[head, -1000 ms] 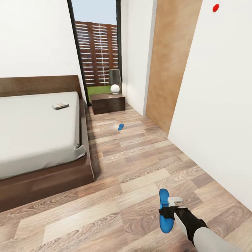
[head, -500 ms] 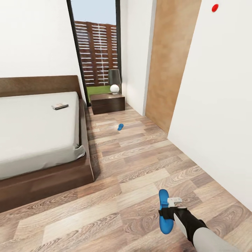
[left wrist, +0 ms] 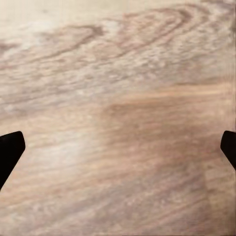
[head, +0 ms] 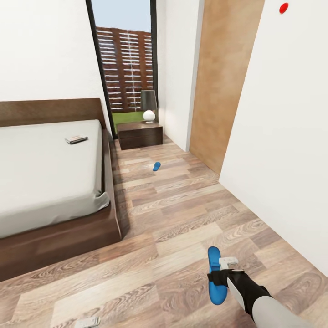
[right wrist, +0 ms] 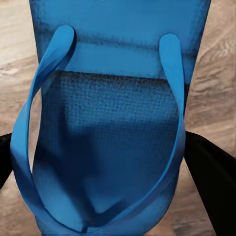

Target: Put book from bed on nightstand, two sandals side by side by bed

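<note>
Sandal (head: 216, 275) one rides clamped in the right gripper (head: 217, 277), its mate (head: 156, 166) lies far up the floor, the book (head: 76, 139) remains on the bed (head: 41, 173), left gripper (left wrist: 118, 147) spread empty.

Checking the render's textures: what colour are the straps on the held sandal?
Bright blue, like the sole of the sandal; clearest in the right wrist view.
</note>
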You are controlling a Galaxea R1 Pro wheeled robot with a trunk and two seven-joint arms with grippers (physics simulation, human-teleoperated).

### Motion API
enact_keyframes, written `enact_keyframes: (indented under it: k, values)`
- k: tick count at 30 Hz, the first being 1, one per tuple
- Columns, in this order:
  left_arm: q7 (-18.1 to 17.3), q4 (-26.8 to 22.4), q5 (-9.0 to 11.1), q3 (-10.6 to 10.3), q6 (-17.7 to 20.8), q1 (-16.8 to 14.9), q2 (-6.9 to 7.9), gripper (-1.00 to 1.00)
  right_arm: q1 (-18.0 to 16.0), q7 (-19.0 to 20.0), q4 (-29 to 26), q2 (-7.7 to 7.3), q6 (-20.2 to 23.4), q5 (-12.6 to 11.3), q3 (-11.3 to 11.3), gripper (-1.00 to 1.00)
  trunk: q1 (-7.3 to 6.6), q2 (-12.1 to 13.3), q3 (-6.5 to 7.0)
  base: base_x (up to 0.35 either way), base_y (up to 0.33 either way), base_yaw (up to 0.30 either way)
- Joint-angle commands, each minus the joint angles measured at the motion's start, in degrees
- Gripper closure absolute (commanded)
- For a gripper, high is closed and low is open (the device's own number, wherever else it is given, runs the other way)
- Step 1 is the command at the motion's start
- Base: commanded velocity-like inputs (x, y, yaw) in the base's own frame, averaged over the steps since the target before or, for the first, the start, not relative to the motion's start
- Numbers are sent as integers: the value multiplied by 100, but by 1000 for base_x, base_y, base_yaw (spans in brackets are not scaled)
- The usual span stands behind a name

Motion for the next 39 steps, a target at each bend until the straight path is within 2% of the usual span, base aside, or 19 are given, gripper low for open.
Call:
enact_keyframes:
  k: [1,12,20,31,39]
  values:
    - [-36,6,-15,37,-7,-10,-16,-100,0,30,-13,-1,34,44,-13,100,2,-2,-5,292,0,0]
    - [-34,-44,-124,36,21,-98,-76,-100,0,30,-14,-11,39,45,-15,100,2,-2,-5,312,0,-19]
    - [-18,-52,-327,46,27,-121,-101,-100,0,30,-15,0,44,45,-5,100,2,-2,-5,104,-131,-181]
    - [26,-48,-318,54,9,-124,-181,-100,0,37,-15,8,44,45,2,100,2,-2,-5,36,-86,-43]
    - [72,-48,-314,53,-11,-121,-222,-100,0,36,-15,37,44,52,10,100,2,-2,-5,212,-57,-2]
